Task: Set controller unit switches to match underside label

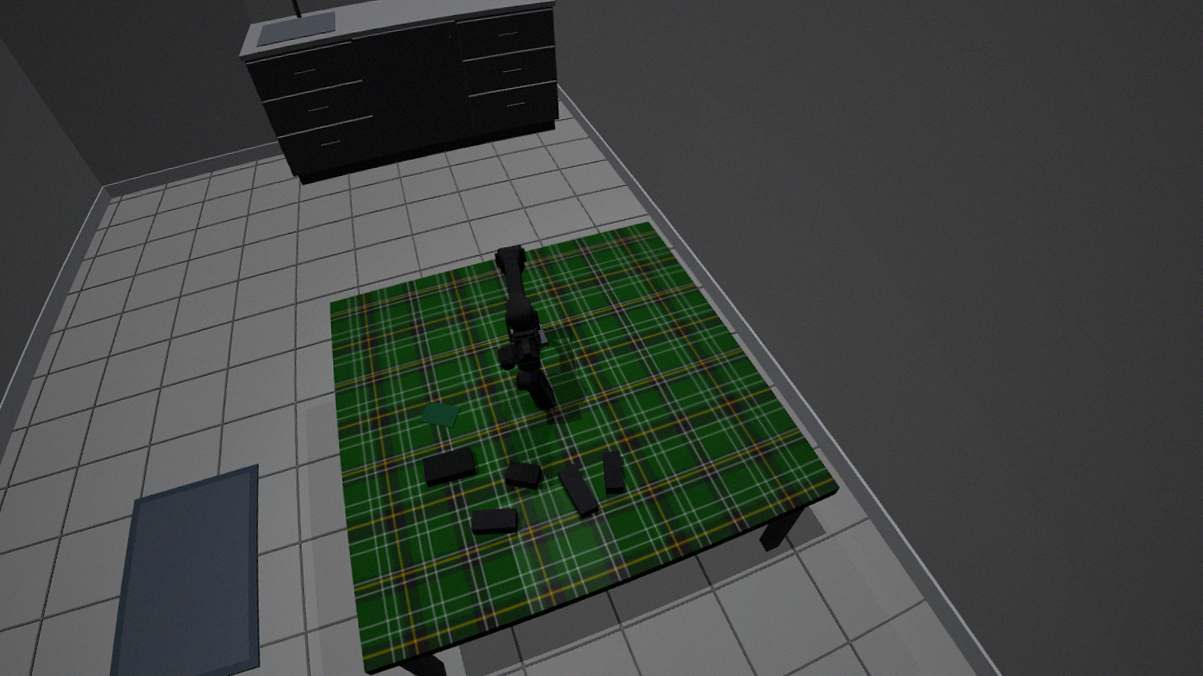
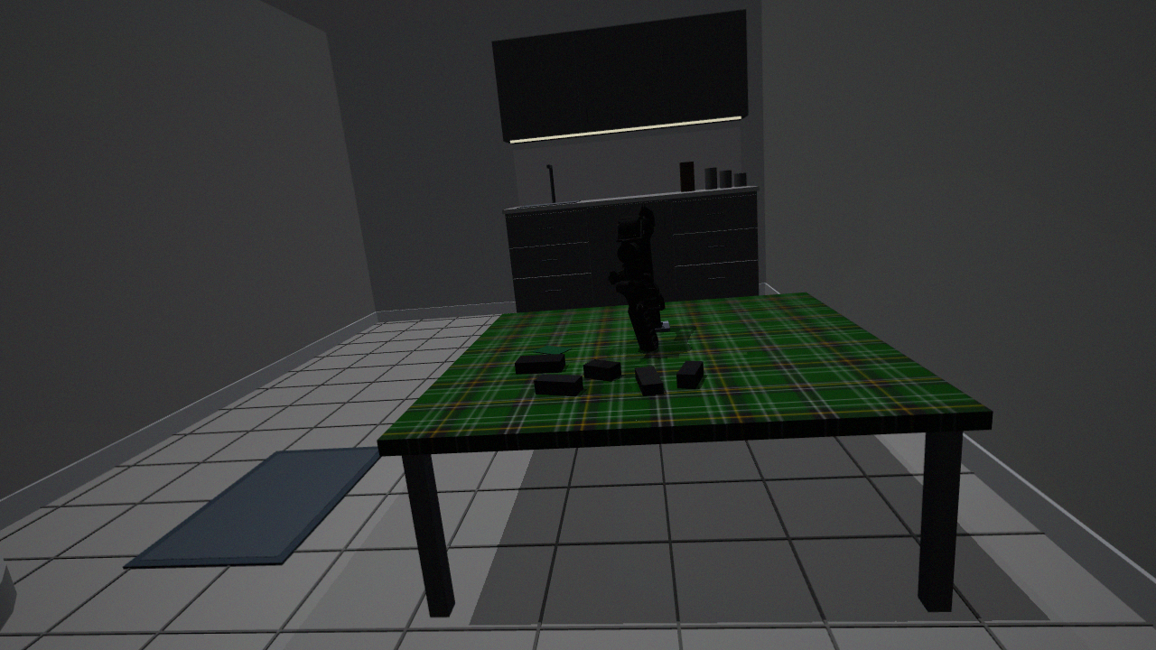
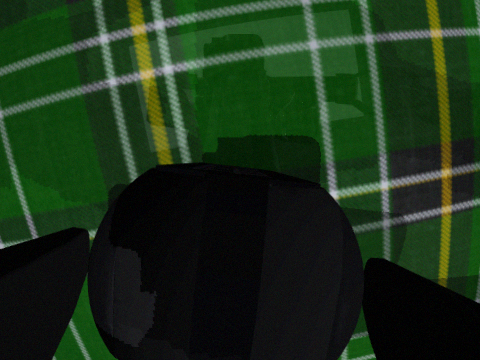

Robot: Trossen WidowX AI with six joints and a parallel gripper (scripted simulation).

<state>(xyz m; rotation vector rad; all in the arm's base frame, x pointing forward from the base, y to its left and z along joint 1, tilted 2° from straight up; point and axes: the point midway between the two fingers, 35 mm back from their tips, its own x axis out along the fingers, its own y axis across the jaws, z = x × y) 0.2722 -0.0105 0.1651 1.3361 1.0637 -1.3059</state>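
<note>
My gripper (image 1: 532, 378) (image 2: 645, 321) (image 3: 228, 264) has its jaws clamped on the dark controller unit (image 1: 543, 395) (image 2: 647, 338) (image 3: 227, 280), above the plaid table (image 1: 679, 369) (image 2: 776, 379) (image 3: 40, 165). From here I can't make out its switches or label.

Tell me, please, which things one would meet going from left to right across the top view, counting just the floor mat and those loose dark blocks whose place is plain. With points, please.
Blue-grey floor mat (image 1: 189, 584) (image 2: 266, 505) → large dark block (image 1: 449, 465) (image 2: 539, 363) → flat dark block nearer the table's front → small dark block (image 1: 522, 474) (image 2: 601, 370) → long slanted block (image 1: 579, 490) (image 2: 648, 380) → narrow dark block (image 1: 613, 472) (image 2: 690, 374).
</note>
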